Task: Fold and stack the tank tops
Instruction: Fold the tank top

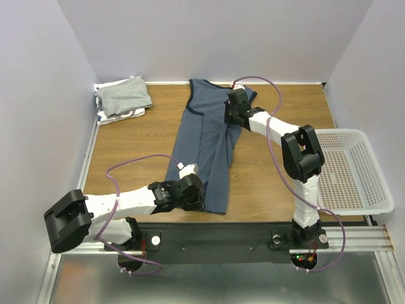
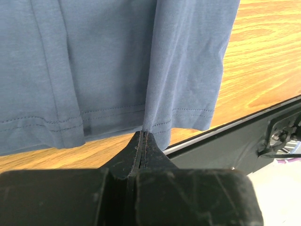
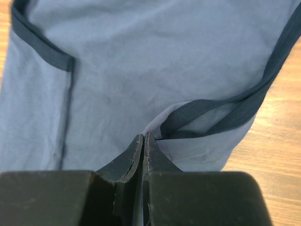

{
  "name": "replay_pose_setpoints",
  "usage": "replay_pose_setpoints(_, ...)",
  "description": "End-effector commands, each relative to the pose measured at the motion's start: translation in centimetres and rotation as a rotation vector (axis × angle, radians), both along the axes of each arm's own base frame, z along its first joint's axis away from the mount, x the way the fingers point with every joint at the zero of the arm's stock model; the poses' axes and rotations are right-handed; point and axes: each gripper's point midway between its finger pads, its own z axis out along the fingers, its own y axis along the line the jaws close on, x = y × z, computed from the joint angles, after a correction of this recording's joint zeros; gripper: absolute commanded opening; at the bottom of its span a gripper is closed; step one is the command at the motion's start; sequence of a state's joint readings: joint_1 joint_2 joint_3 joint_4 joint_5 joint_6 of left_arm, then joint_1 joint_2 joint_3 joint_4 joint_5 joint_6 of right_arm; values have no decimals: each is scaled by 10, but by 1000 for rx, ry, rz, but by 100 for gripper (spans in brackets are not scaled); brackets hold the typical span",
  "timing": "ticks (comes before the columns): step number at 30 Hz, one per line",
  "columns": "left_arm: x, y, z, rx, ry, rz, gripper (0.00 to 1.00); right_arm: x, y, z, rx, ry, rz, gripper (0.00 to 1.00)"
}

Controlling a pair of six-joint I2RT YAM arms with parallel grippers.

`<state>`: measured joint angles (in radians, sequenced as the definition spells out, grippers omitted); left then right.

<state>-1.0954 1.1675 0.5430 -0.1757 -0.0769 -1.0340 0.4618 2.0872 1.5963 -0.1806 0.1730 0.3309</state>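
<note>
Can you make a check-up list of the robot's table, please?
Surface: brown wooden table.
Job's things: large slate-blue tank top with darker trim lying lengthwise, partly folded; folded light grey tank top in far left corner, on black-and-white patterned cloth.
Clutter: white plastic mesh basket at right edge.
Grippers: left gripper shut on blue top's hem; right gripper shut on it beside armhole trim.
Cables: purple cable loops over each arm.
Surroundings: pale walls; black mounting bar at near edge.
</note>
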Motion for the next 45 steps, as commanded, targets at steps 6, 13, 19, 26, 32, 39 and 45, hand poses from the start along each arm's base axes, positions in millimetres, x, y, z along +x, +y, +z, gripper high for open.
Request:
replay_pose_setpoints(6, 3, -19, 26, -33, -54, -87, 0, 9, 0, 15, 5, -53, -40, 3)
replay_pose_setpoints(13, 4, -13, 27, -9, -56, -64, 0, 14, 0, 21, 7, -67, -45, 3)
replay_pose_setpoints(19, 6, 5, 24, 35, -55, 8, 0, 22, 13, 30, 43, -83, -19, 3)
replay_pose_setpoints(26, 2, 19, 13, 76, -32, 36, 0, 28, 30, 28, 66, -88, -2, 3)
replay_pose_setpoints(32, 2, 32, 8, 130, -30, 53, 0, 30, 48, 19, 67, -82, 22, 3)
replay_pose_setpoints(39, 4, 44, 4, 169, -23, 78, 0, 30, 60, 12, 68, -76, 39, 3)
replay_pose_setpoints(45, 5, 51, 1, 197, -23, 86, 0, 32, 68, 11, 73, -81, 45, 3)
